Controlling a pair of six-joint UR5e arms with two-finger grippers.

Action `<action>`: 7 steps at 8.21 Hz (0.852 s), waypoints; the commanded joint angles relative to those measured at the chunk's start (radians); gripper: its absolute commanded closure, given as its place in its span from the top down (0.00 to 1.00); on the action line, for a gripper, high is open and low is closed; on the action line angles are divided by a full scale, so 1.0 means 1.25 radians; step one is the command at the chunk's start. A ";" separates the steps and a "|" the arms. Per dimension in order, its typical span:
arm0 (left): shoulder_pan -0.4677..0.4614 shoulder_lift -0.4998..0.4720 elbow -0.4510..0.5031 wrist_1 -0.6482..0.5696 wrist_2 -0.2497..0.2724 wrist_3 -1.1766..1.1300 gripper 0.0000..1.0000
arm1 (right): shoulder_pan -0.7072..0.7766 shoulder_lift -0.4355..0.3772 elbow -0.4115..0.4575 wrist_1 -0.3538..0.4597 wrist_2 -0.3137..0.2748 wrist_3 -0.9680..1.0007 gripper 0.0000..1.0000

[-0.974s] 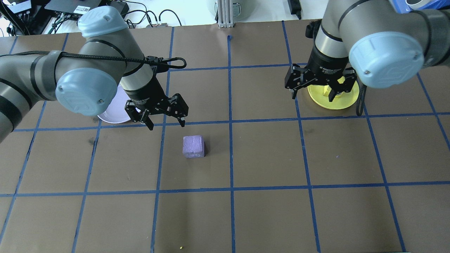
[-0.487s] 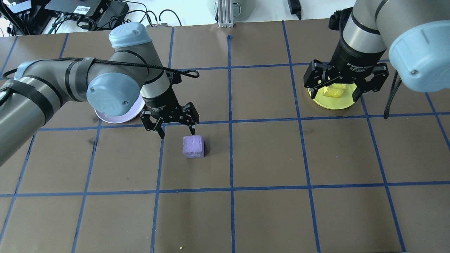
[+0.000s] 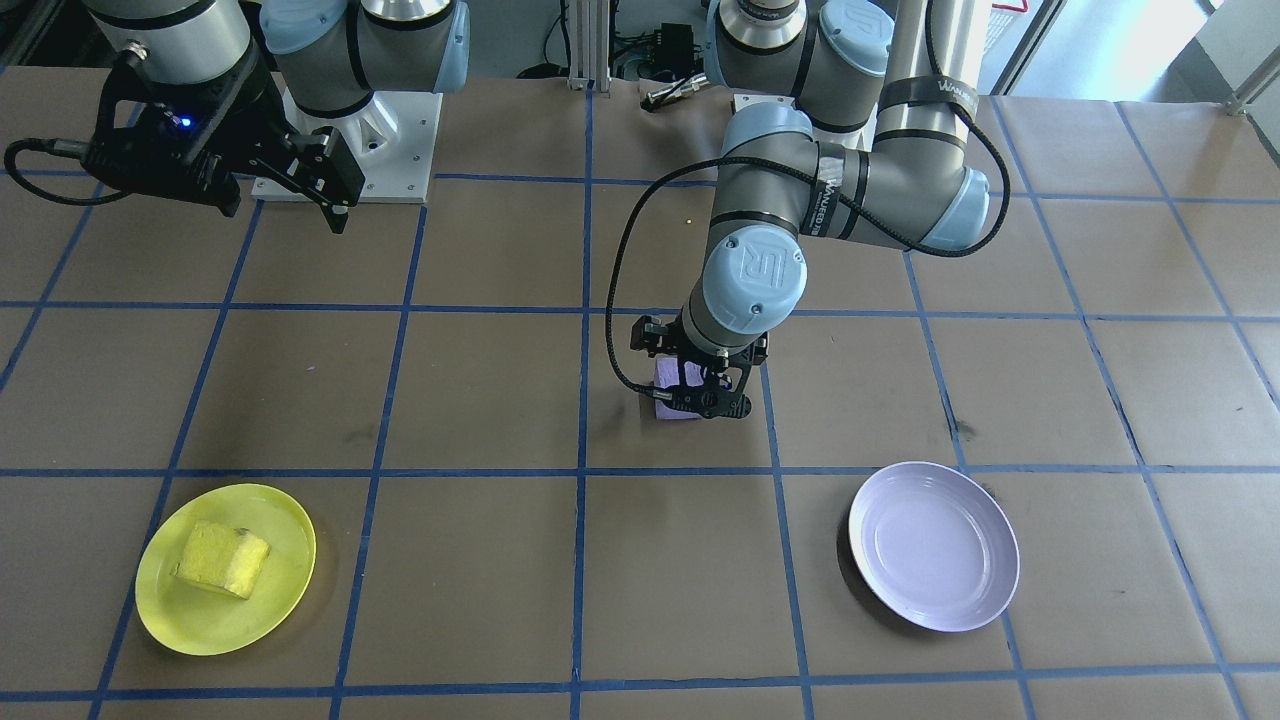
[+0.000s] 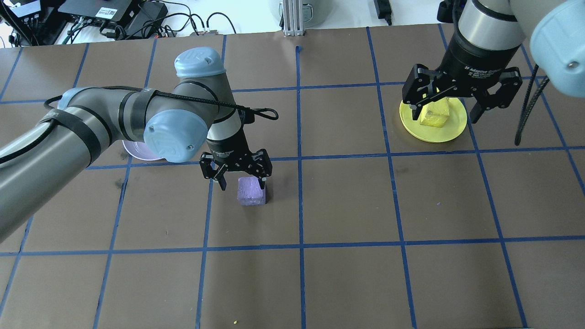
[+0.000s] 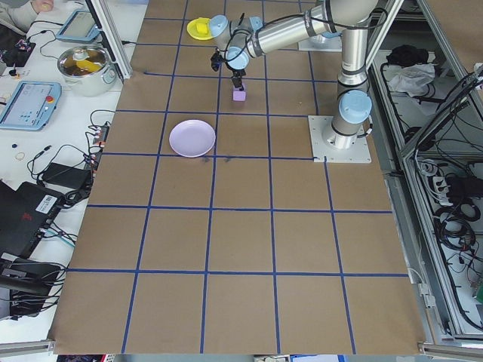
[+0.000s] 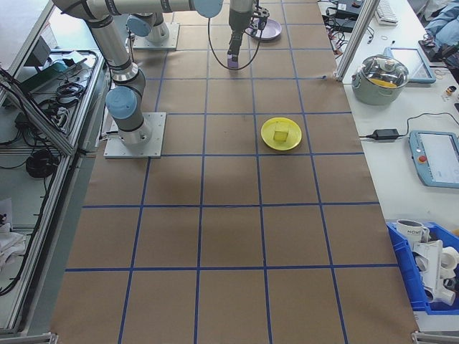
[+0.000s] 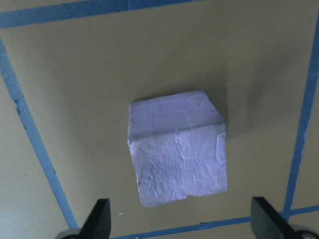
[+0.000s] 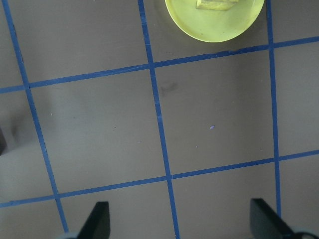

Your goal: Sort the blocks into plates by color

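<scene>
The left pincer hangs low over the purple block, its fingers spread wide and holding nothing. In the overhead view one fingertip sits at the block's far right corner and the other off its left side. From the left wrist camera the two fingertips stand well apart at the bottom of the picture, with the purple block between and beyond them, not touched by either. The block sits flat on the brown surface, inside one square of the blue tape grid, close to a tape line.

The lavender plate lies bare on the surface, well apart from the purple block. In the overhead view most of it is hidden behind the left arm's elbow, only a sliver showing.

The right pincer is raised well above the surface and is also wide open with nothing in it. The right wrist camera shows its fingertips spread at the bottom edge, looking down on bare squares, with the yellow plate cut off at the top of the picture.

The yellow block rests in the yellow plate, a little off centre and lying flat, clear of the plate's shallow wall. From overhead the same block shows between the right pincer's open fingers, but the front view shows that pincer far from the plate, back near the arm's base.
</scene>
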 commanded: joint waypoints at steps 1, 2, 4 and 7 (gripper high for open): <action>-0.003 -0.038 -0.015 0.046 0.007 0.014 1.00 | 0.000 0.000 0.000 0.004 0.007 0.000 1.00; -0.004 -0.049 -0.015 0.055 0.007 0.011 1.00 | 0.001 0.000 0.001 0.005 0.009 0.000 1.00; -0.003 -0.072 -0.015 0.071 0.003 -0.009 0.97 | 0.001 0.000 0.009 0.005 0.009 0.000 1.00; -0.002 -0.075 -0.009 0.073 0.005 -0.010 0.00 | 0.001 0.000 0.014 0.005 0.009 -0.001 1.00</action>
